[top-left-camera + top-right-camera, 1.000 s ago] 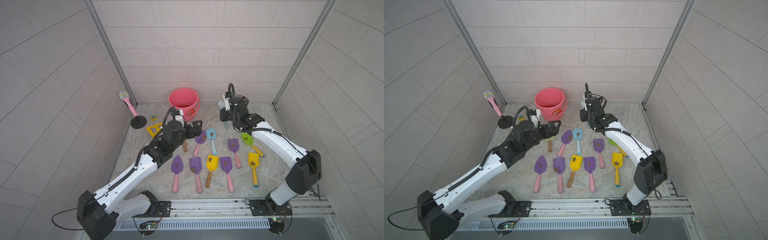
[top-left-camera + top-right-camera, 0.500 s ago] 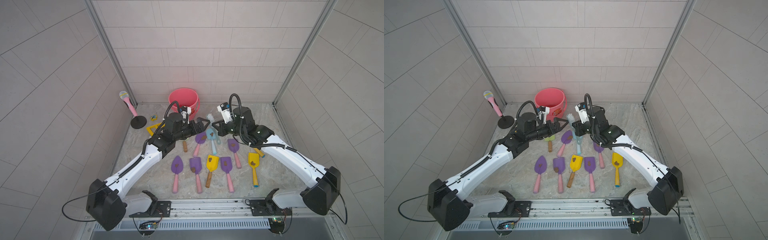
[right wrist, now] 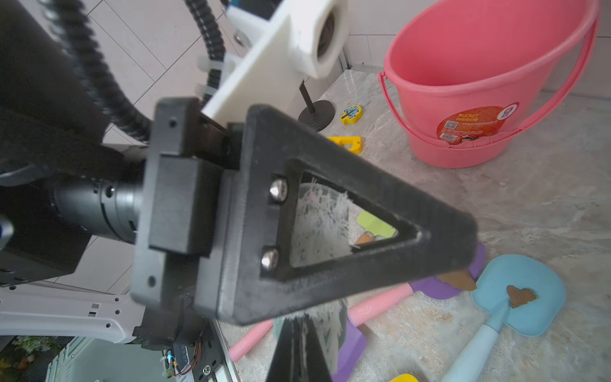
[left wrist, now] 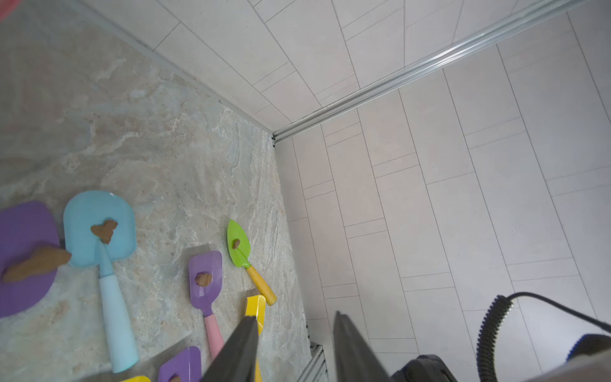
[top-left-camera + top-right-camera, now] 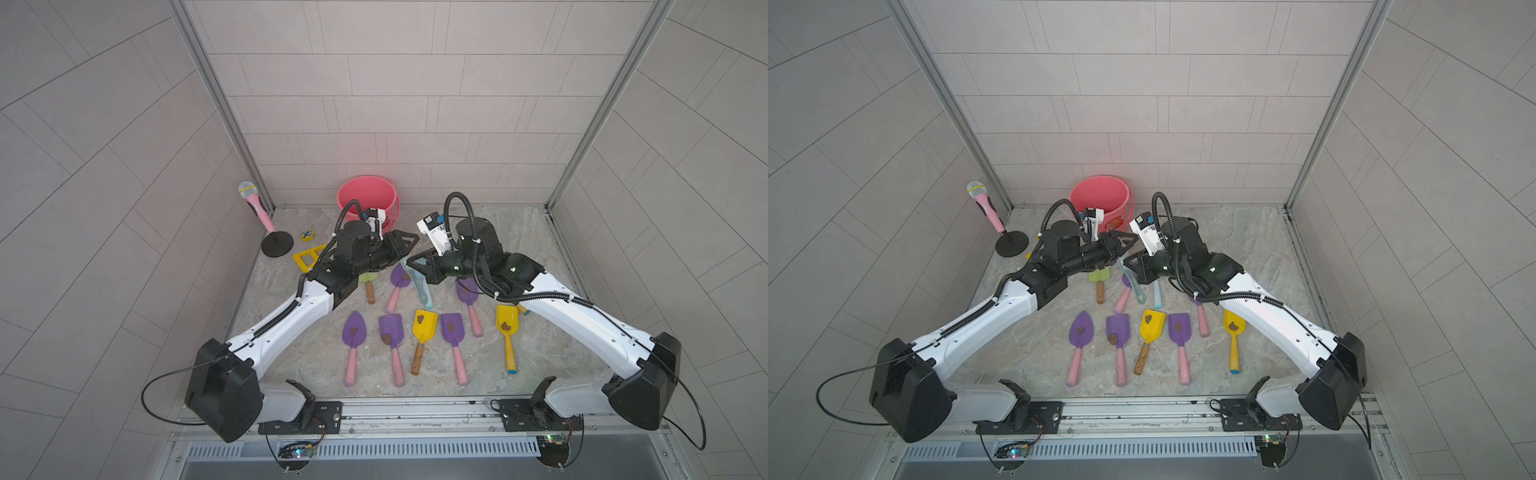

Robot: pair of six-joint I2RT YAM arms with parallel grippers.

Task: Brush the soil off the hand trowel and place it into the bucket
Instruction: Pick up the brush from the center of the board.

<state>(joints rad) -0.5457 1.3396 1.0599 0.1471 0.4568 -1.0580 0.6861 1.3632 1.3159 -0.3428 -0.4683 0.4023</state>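
Observation:
My right gripper (image 5: 411,266) (image 3: 299,325) is shut on a pale teal brush (image 5: 419,286) (image 5: 1131,282) held in the air over the middle of the table. My left gripper (image 5: 415,239) (image 4: 296,316) meets it there. Its fingers (image 3: 330,281) are narrowly apart with empty tips. One finger lies across the white bristles (image 3: 320,215); a grip on them does not show. Several trowels lie flat, each with a soil lump (image 4: 104,230), among them a light-blue trowel (image 3: 519,294) and a yellow trowel (image 5: 424,324). The pink bucket (image 5: 345,195) (image 3: 463,109) stands at the back.
A pink toy microphone (image 5: 253,203) on a black stand is at the back left. Yellow toy pieces (image 5: 309,257) lie beside it. A green trowel (image 4: 238,244) lies near the right wall. Tiled walls close three sides and a metal rail (image 5: 415,411) runs along the front.
The right arm carried the brush from the back right to the middle. The left gripper moved across to meet it, and its fingers narrowed from wide open.

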